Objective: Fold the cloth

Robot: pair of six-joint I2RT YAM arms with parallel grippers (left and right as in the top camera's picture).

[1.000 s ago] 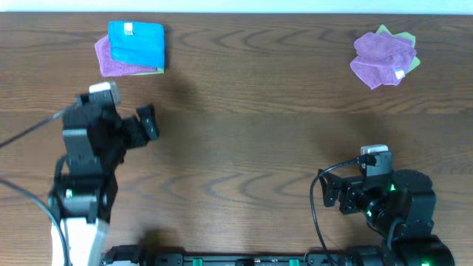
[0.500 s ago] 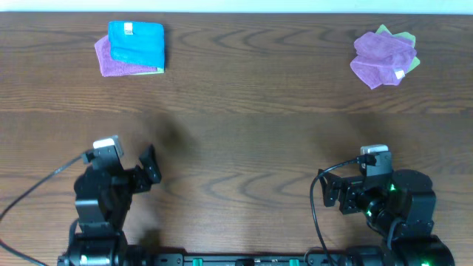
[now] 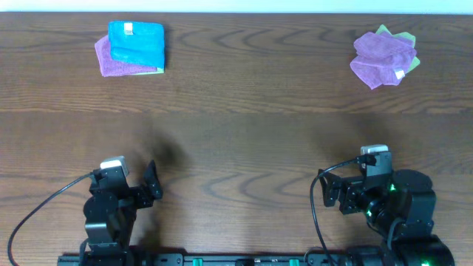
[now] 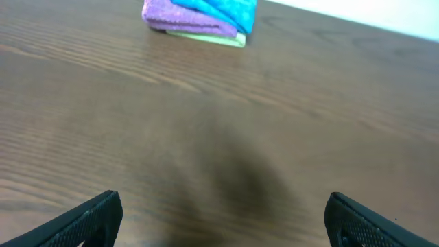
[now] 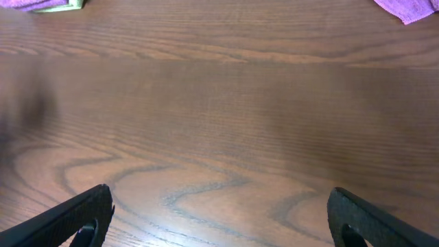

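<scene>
The sky-blue cloth (image 3: 137,43) lies folded at the far left of the table, on top of a purple cloth (image 3: 109,60) and a light green one; its white tag faces up. It also shows at the top of the left wrist view (image 4: 226,9). My left gripper (image 3: 153,191) is open and empty near the front left edge, far from the cloth; its fingertips frame bare table in the left wrist view (image 4: 223,216). My right gripper (image 3: 332,193) is open and empty at the front right, also seen in the right wrist view (image 5: 219,213).
A pile of purple cloths (image 3: 383,58) over a light green one (image 3: 409,46) lies at the far right. The wooden table (image 3: 251,125) spans the view, with a white edge along the back.
My left arm has drawn back toward the front edge, away from the blue cloth. The right arm and the cloths have not moved.
</scene>
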